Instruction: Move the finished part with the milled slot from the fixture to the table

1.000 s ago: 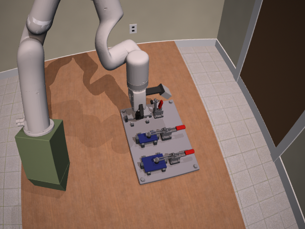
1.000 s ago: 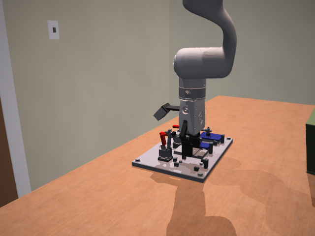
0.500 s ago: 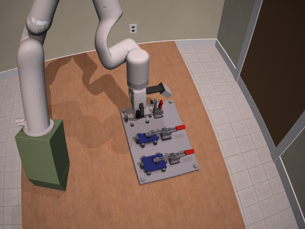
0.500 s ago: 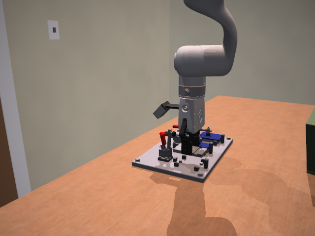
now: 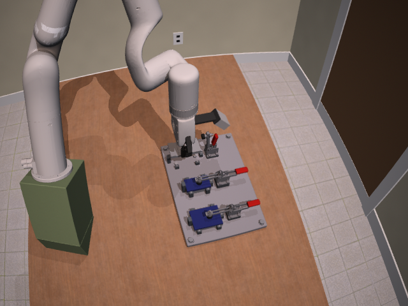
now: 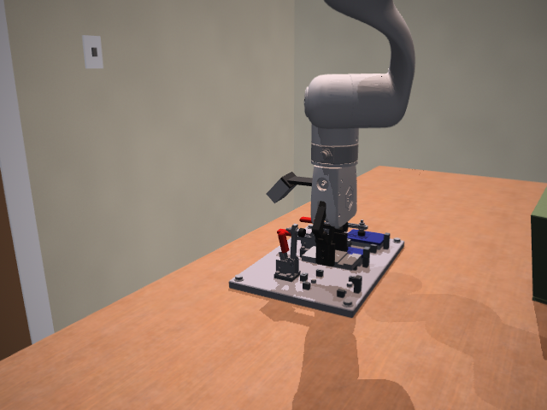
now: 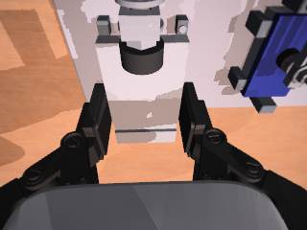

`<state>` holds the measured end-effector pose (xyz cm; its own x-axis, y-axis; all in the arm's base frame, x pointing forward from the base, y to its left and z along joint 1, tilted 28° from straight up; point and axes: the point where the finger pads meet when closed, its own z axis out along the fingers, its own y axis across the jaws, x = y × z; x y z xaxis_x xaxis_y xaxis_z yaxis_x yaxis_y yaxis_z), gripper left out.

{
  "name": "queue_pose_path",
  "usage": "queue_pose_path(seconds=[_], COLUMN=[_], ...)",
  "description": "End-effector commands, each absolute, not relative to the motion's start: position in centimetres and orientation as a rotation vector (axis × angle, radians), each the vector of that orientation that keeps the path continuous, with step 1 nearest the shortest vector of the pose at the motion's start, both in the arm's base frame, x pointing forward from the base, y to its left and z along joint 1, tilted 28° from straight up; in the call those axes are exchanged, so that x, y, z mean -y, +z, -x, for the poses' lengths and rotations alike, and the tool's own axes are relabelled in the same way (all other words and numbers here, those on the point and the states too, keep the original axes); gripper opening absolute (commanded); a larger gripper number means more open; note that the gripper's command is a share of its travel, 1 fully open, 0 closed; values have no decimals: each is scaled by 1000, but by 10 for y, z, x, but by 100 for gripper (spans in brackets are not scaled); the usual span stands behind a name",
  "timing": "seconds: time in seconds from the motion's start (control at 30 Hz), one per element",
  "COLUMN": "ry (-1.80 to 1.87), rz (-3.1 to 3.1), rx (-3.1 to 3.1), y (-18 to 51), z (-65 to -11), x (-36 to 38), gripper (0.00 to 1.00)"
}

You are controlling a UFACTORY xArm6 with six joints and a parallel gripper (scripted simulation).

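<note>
End effector [image 5: 186,152] [image 6: 332,251] [image 7: 144,98]'s about half open, I've got the slotted part [image 5: 174,151] [image 6: 350,259] [image 7: 144,88] gripped; blue blanks [image 5: 201,223] [image 6: 370,238] [image 7: 266,69] sit in nests [image 5: 190,221] [image 6: 386,241] [image 7: 259,25].

And looking across all three views, there's no readable lettering, brand, number or sign anywhere here; on the gripper body [image 6: 334,194] we get some faint raised markings, but they're too small to make out.
</note>
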<state>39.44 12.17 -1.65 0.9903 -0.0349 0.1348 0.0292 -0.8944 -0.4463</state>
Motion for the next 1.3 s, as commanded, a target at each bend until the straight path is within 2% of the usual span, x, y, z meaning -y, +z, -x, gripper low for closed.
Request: queue_pose_path(seconds=[0.0,1.27], ry=[-195,-196], rz=[2671,2671], rx=[-4,-4], y=[-8,8], z=[-392,-385], x=[-118,-109], gripper=[0,0])
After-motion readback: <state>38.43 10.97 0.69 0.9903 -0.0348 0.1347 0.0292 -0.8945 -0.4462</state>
